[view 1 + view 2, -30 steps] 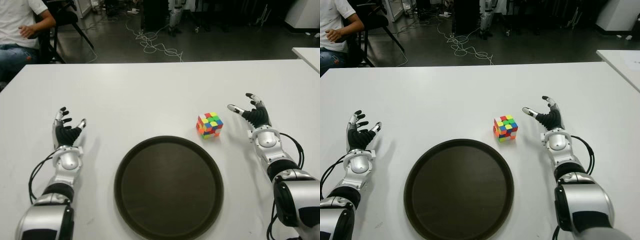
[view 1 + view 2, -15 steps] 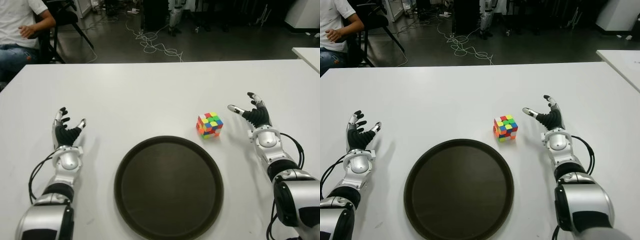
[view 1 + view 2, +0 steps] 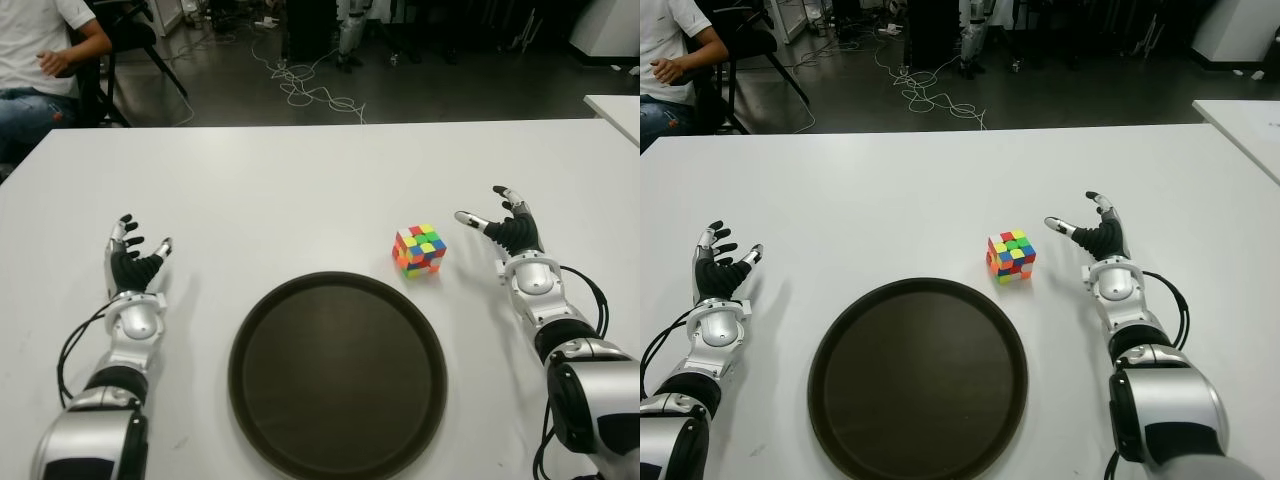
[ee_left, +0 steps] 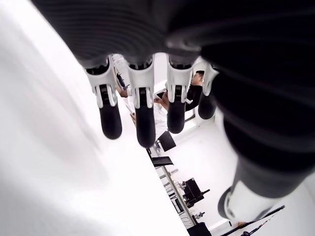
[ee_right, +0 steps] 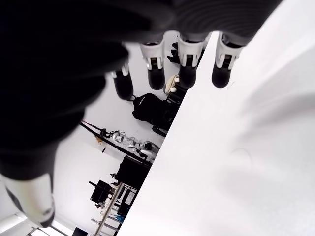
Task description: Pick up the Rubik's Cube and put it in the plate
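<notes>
A multicoloured Rubik's Cube (image 3: 420, 249) sits on the white table (image 3: 300, 190), just beyond the right rim of a round dark plate (image 3: 337, 372). My right hand (image 3: 505, 226) is a little to the right of the cube, apart from it, with fingers spread and nothing held. Far off on the table's left side my left hand (image 3: 133, 257) is open too, holding nothing. In the wrist views both hands' fingers (image 4: 140, 110) (image 5: 186, 66) are extended over bare table.
A seated person (image 3: 40, 70) is beyond the table's far left corner. Cables (image 3: 305, 90) lie on the dark floor behind. Another white table's corner (image 3: 615, 110) shows at the far right.
</notes>
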Available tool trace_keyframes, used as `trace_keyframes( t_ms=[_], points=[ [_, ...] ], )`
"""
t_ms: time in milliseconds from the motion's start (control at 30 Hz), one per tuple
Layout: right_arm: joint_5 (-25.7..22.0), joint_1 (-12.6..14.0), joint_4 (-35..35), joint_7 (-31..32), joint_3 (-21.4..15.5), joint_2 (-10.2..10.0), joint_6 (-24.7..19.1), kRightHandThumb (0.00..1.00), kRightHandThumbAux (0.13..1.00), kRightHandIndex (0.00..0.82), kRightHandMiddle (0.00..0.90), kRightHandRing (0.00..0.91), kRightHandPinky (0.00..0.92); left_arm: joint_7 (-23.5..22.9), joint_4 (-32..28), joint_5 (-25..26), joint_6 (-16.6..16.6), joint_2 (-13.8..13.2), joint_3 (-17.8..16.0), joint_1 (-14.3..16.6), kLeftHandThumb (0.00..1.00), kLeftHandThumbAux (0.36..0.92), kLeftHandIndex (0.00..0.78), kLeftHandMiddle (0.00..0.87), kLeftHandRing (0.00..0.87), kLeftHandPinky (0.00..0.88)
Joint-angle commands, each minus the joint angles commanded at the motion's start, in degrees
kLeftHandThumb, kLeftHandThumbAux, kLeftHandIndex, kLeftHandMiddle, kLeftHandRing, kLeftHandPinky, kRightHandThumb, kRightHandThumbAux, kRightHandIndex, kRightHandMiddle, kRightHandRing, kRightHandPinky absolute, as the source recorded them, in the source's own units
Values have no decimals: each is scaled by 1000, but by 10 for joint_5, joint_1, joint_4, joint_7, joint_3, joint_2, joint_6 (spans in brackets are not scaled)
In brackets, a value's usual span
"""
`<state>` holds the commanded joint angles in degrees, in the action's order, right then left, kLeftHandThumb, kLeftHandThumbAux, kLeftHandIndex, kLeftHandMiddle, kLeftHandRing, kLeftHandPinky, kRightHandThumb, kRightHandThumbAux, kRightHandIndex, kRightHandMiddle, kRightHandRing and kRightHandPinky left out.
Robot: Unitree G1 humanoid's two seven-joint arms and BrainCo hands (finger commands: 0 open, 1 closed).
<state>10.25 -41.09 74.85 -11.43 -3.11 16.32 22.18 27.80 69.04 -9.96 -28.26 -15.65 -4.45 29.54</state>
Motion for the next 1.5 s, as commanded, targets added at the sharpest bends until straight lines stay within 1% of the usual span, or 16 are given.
trace_keyframes(
  t_ms=[167,367,467,567,700,800,967,1100,1367,1500],
  points=[
    [2,0,0,0,2,1,0,0,621,127,75,40,25,3,0,0,-1,1,0,0,66,738,113,184,218,275],
    [1,1,0,-1,1,1,2,0,610,134,83,45,20,6,-1,-2,-1,1,1,-1,58,746,112,179,215,289],
    [2,1,0,-3,1,1,3,0,606,148,90,46,20,7,-2,-3,0,1,1,-1,56,752,113,178,209,273],
    [2,1,0,-3,1,1,3,0,609,152,82,29,5,7,-2,-3,0,1,2,-1,52,747,113,166,195,251],
    [1,2,0,-1,0,1,5,0,614,161,79,21,1,6,-3,-3,0,2,2,-1,49,743,113,164,192,246],
    [1,2,-1,-1,0,1,4,0,612,153,78,25,2,6,-3,-3,2,2,2,-1,33,743,111,164,190,239],
    [2,1,-1,-2,1,1,3,0,631,137,85,46,23,7,-4,-4,2,1,3,-2,36,742,116,184,226,311],
    [1,1,-1,-1,0,1,3,0,625,147,88,51,21,8,-4,-5,3,0,4,-2,48,741,118,190,239,328],
    [1,1,-1,2,0,1,5,0,593,153,87,51,33,11,-1,-8,5,-2,5,0,52,738,115,170,213,286],
    [-2,1,-1,2,-2,0,7,0,594,136,76,51,30,17,0,-11,6,-2,7,0,41,738,111,167,201,266]
  ],
)
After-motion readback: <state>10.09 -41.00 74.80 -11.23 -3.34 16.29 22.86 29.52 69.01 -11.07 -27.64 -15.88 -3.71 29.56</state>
